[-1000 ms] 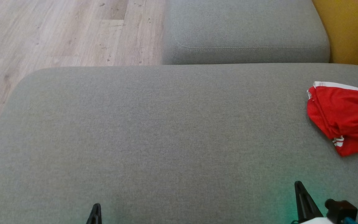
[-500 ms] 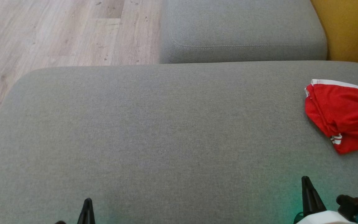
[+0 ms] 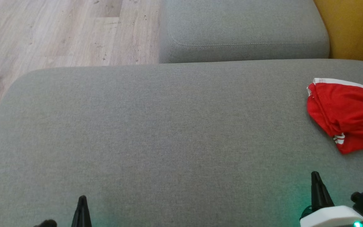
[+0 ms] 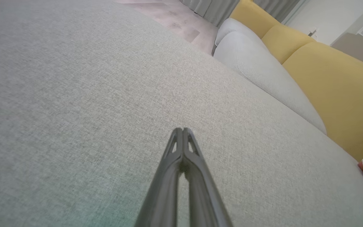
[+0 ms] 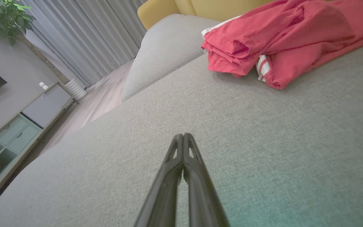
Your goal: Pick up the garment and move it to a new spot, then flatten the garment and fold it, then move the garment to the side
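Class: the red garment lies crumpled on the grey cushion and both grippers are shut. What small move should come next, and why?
Probably open the right gripper and reach toward the red garment: it lies untouched ahead of that shut gripper, far from the left gripper.

Big grey seat cushion (image 3: 169, 132) is lying across centre + bottom of head view. Smaller grey cushion (image 3: 244, 28) is sitting at top centre, touching its far edge. Pale wood floor (image 3: 58, 34) is showing upper left; yellow backrest (image 3: 354, 28) is edging in at upper right. Right wrist view: grey curtains (image 5: 83, 34) are hanging across top left, leafy plant (image 5: 2, 15) is poking in at top-left corner, low cabinet (image 5: 43, 104) w/ pale green drawers is standing at left edge.
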Available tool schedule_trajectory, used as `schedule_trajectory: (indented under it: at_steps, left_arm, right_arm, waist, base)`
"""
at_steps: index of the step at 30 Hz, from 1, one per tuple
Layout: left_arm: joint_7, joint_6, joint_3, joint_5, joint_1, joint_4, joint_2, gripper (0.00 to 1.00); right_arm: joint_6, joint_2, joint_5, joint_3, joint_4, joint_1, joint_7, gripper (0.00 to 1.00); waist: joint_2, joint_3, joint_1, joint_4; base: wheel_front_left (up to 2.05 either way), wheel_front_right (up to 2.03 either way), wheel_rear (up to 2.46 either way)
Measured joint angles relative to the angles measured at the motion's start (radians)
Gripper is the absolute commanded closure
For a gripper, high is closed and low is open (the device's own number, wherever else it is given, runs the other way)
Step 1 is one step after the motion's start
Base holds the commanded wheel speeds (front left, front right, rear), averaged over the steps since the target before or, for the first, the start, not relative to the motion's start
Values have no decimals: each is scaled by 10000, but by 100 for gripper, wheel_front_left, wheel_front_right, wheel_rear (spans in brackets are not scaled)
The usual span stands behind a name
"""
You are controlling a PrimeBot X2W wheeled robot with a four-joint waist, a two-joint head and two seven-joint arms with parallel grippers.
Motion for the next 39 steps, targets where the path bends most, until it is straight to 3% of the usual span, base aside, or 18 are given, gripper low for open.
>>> schedule_trajectory:
  at_steps: [39]
  left_arm:
    - [1062, -142, 654, -4203, -732, -493, -12, 100]
  right_arm:
    - [0, 0, 4646, -378, -351, -610, 1106, 100]
  waist:
    - [0, 184, 0, -299]
  base:
    - [0, 0, 0]
